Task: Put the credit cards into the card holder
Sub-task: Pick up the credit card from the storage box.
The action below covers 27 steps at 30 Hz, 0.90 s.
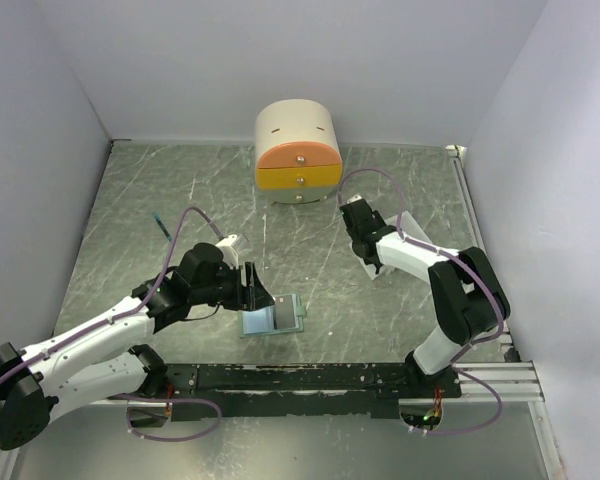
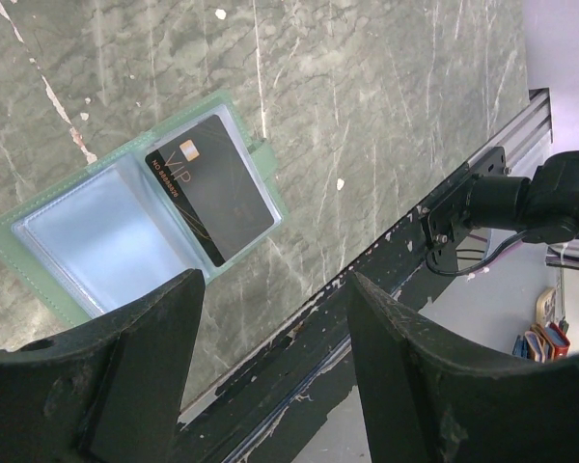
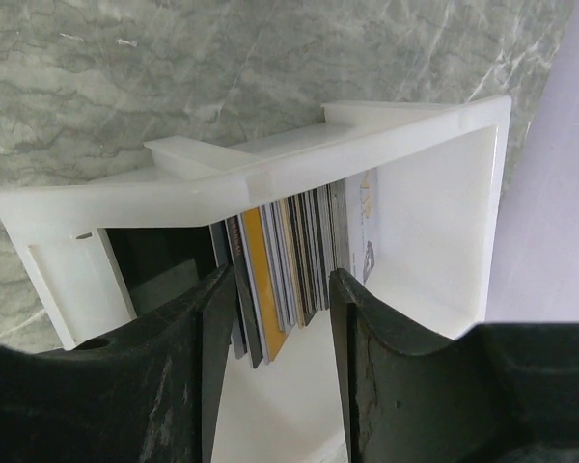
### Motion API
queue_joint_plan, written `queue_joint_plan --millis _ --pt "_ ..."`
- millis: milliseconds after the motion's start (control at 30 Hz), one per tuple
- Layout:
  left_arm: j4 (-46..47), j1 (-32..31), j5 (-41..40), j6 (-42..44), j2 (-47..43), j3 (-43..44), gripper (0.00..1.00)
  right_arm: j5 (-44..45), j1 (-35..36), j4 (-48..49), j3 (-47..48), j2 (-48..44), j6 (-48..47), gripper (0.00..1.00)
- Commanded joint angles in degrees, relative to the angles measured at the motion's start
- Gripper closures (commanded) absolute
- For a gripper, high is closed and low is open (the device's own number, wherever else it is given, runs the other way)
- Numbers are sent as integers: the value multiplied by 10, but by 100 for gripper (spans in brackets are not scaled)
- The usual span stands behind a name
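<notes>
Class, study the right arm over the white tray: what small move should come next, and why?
Probably close the right fingers on a card. They straddle the upright credit cards in the white tray without clamping yet, and the open card holder has a bare pocket beside its one black card.

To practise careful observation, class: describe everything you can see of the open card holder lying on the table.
The card holder lies open and flat on the marbled table, near the front rail. It has a pale green, soft-looking border and two translucent bluish pockets. One pocket holds a black VIP card; the other looks empty. Only the table and the card touch it.
</notes>
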Motion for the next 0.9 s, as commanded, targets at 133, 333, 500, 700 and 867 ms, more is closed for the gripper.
queue_joint_plan --millis 133,333,500,700,867 --pt "0 -3 -2 -5 -7 -1 29 19 1 36 -8 30 11 56" --pt "-3 -3 -5 -3 -10 1 29 68 1 31 3 39 21 61" --pt "3 -3 1 -7 -6 -1 29 92 0 37 6 26 18 65" --pt "7 -3 2 -11 -9 -5 29 90 -8 56 8 24 5 67" --pt "1 -3 -1 -13 -14 -5 29 77 -11 68 5 32 -2 73"
